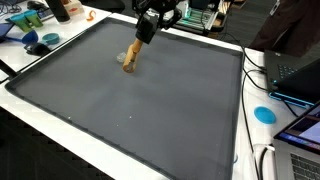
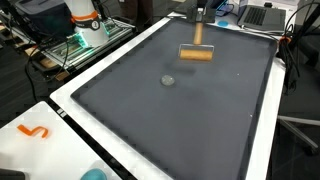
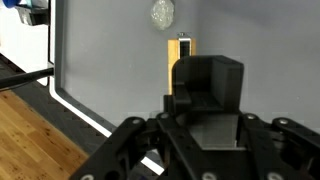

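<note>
My gripper (image 1: 149, 27) hangs over the far part of a large grey mat (image 1: 150, 110). It looks shut on the upper end of an orange-tan tool (image 1: 134, 55) that slants down to the mat. In an exterior view the tool's lower part (image 2: 196, 54) shows as a short orange bar lying crosswise, low over the mat under the gripper (image 2: 199, 24). I cannot tell whether it touches the mat. A small clear lump (image 1: 122, 58) lies on the mat beside it (image 2: 167, 80). In the wrist view the fingers (image 3: 205, 82) form one dark block, with the orange tool (image 3: 180, 55) and the lump (image 3: 162, 13) beyond them.
The mat has a raised black rim (image 1: 243, 100) on a white table. Laptops (image 1: 298, 72) and a blue disc (image 1: 264, 114) lie beside it, blue items (image 1: 40, 40) at a far corner. An orange squiggle (image 2: 33, 131) sits on a separate white table. Wood floor (image 3: 30, 135) lies beyond.
</note>
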You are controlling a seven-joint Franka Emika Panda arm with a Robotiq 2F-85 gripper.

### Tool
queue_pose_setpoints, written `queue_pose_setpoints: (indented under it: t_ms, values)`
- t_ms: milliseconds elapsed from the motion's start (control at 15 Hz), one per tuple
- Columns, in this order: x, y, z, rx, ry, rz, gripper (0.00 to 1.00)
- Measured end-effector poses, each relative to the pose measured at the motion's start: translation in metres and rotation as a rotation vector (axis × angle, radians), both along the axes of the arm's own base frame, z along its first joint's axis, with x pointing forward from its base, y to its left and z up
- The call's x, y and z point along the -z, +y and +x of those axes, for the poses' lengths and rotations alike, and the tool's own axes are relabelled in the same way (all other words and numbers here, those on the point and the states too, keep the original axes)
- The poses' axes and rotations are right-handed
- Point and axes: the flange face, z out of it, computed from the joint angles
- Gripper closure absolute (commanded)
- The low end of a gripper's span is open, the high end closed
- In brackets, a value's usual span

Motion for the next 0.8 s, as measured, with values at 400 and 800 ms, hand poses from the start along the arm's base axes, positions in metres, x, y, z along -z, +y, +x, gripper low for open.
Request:
queue_pose_setpoints:
  t_ms: [400, 800]
  values:
    - [-0.010, -0.022, 0.014, 0.051, -0.025, 0.009, 0.76]
    - [-0.023, -0.070, 0.032, 0.128, -0.027, 0.087, 0.76]
